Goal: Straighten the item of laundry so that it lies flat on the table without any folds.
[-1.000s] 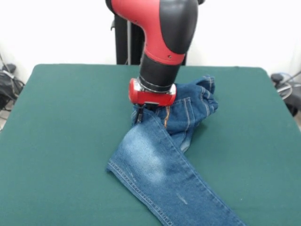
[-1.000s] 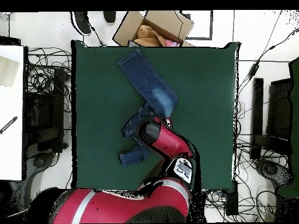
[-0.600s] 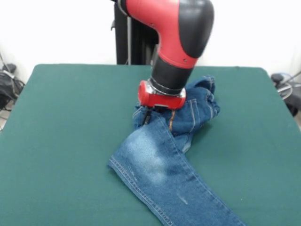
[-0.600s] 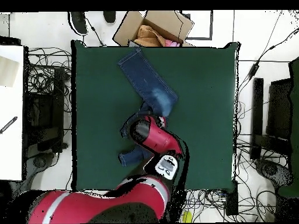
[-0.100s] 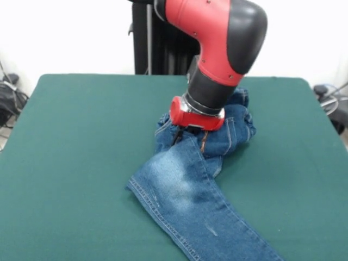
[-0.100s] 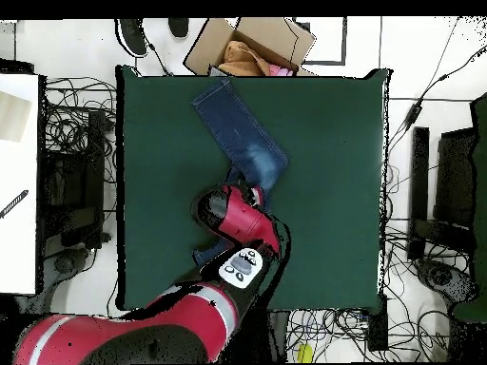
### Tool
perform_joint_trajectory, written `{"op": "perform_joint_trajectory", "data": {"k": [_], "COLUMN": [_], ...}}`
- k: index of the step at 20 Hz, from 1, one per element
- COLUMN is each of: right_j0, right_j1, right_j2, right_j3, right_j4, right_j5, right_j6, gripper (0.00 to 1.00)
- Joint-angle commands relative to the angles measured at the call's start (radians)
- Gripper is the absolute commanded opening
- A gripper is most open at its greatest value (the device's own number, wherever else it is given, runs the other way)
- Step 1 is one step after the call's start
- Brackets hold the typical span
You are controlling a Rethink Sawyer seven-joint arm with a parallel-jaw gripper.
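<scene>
The jeans (image 5: 187,190) are blue denim with a faded patch. One leg runs flat toward the near right edge of the green table (image 5: 81,136). The waist and other leg are bunched in a heap (image 5: 234,122) behind the arm. My gripper (image 5: 188,139) comes down onto the waist end of the flat leg and is shut on the denim there. A dark fingertip (image 5: 176,136) shows under the red wrist. In the overhead view the arm covers the gripper, the flat leg (image 6: 243,143) points to the far left corner, and a folded part (image 6: 211,255) sticks out below the arm.
An open cardboard box (image 6: 252,43) with clothes in it stands just beyond the table's far edge in the overhead view. Cables and equipment lie on the floor on both sides of the table (image 6: 333,143).
The arm has moved rightward in the front view, dragging the waist end of the jeans with it. The flat leg has shifted slightly the same way.
</scene>
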Motion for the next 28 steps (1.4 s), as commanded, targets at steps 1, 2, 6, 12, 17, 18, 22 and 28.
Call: {"op": "perform_joint_trajectory", "data": {"k": [1, 2, 6, 12, 17, 18, 22, 28], "right_j0": [0.042, 0.045, 0.081, 0.135, 0.167, 0.175, 0.184, 0.186], "right_j1": [0.066, 0.069, 0.096, 0.149, 0.191, 0.202, 0.215, 0.222], "right_j2": [0.032, 0.028, -0.025, -0.108, -0.16, -0.172, -0.18, -0.187], "right_j3": [-0.101, -0.106, -0.146, -0.22, -0.267, -0.278, -0.292, -0.31], "right_j4": [0.074, 0.076, 0.073, 0.063, 0.053, 0.054, 0.048, 0.034], "right_j5": [0.136, 0.143, 0.206, 0.312, 0.358, 0.367, 0.378, 0.399], "right_j6": [0.383, 0.39, 0.447, 0.55, 0.62, 0.637, 0.677, 0.712], "gripper": [0.0, 0.0, 0.0, 0.0, 0.0, 0.0, 0.0, 0.0]}}
